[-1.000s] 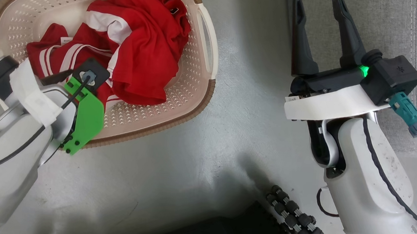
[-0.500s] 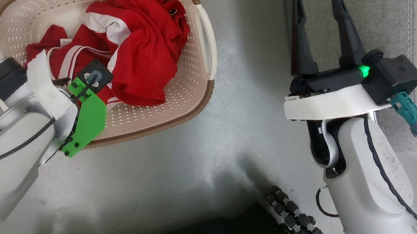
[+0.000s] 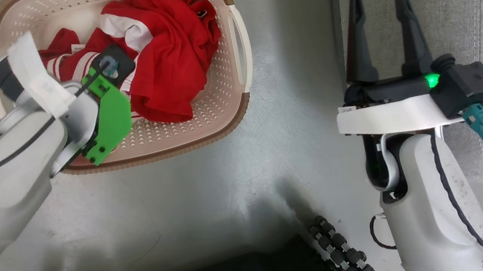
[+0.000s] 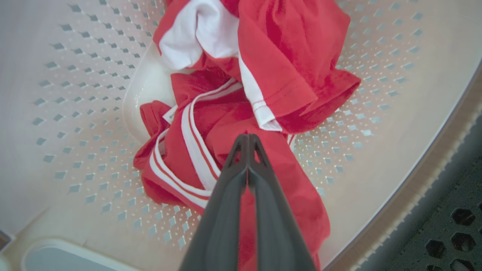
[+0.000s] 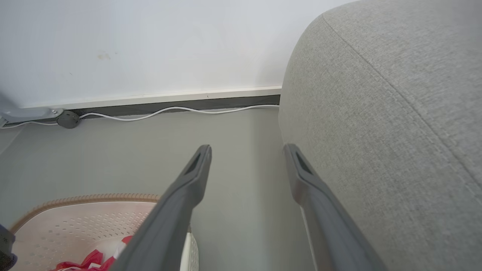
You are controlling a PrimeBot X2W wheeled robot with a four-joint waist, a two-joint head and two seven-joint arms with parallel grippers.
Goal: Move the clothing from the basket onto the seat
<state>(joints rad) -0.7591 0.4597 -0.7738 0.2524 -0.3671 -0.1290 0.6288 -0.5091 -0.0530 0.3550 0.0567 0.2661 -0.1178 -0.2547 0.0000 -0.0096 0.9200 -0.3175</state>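
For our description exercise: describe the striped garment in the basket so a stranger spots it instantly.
Left of the grey sofa, a cream basket stands on the floor. Inside it, the striped garment carries thin white stripes, while its neighbour is red with a white panel.

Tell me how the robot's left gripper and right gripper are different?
The left gripper has its fingers shut together; the right gripper has its fingers spread open. The left gripper points at the red clothes in the basket; the right gripper hangs beside the grey sofa, over the floor. Both have two long dark fingers.
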